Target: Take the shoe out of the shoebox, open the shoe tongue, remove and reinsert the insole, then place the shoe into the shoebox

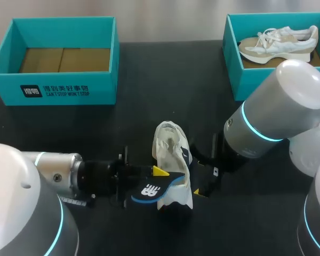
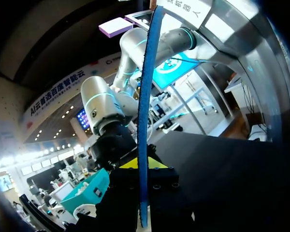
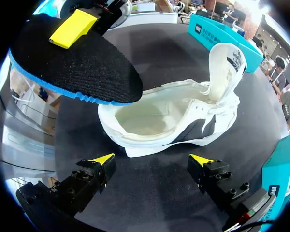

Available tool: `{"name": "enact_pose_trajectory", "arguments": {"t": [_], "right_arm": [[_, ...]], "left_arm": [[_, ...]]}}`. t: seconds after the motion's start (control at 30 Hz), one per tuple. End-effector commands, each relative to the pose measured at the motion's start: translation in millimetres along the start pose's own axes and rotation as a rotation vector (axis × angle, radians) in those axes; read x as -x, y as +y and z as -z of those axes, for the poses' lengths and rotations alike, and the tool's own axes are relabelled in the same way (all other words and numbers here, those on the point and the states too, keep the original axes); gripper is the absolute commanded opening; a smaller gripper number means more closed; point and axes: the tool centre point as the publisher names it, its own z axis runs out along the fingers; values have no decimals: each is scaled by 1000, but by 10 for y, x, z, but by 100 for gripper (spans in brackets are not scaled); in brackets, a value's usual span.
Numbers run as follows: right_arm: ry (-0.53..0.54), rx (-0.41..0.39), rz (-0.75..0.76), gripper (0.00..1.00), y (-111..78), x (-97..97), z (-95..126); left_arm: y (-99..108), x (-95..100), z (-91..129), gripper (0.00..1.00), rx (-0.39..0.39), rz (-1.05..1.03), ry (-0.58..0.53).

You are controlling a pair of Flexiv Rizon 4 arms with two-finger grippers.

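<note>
A white shoe (image 1: 173, 160) rests on the black table's middle, its tongue (image 3: 227, 63) pulled up and its inside bare. My left gripper (image 1: 159, 172) is shut on a black insole (image 1: 149, 189) with a blue edge, held above the shoe, partly over its heel end. In the left wrist view the insole (image 2: 145, 121) shows edge-on between the fingers. In the right wrist view the insole (image 3: 72, 63) hovers over the heel end of the shoe (image 3: 174, 121). My right gripper (image 1: 202, 178) stands open to the right of the shoe; its fingers (image 3: 101, 162) are short of the sole, touching nothing.
An empty teal shoebox (image 1: 58, 85) stands at the back left. A second teal shoebox (image 1: 245, 80) at the back right holds a white and beige shoe (image 1: 280, 42). My right arm (image 1: 277, 106) reaches in over the table's right side.
</note>
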Motion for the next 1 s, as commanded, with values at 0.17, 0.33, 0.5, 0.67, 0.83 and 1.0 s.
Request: {"name": "enact_pose_trajectory", "arguments": {"t": [0.17, 0.33, 0.5, 0.67, 0.83, 1.0], "right_arm": [[-4, 0, -1, 100, 3, -17, -13], [-4, 0, -1, 100, 3, -17, -13], [-4, 0, -1, 100, 3, -17, -13], [-4, 0, -1, 100, 3, -17, -13], [-4, 0, -1, 100, 3, -17, -13], [-4, 0, -1, 100, 3, -17, -13]], "left_arm": [[163, -14, -154, 0, 1, 11, 4], [215, -40, -189, 0, 6, 22, 6], [260, -48, -212, 0, 13, 35, 1], [292, -49, -227, 0, 22, 43, -4], [332, -63, -225, 0, 34, 56, 1], [361, -69, -203, 0, 44, 73, -5]]}}
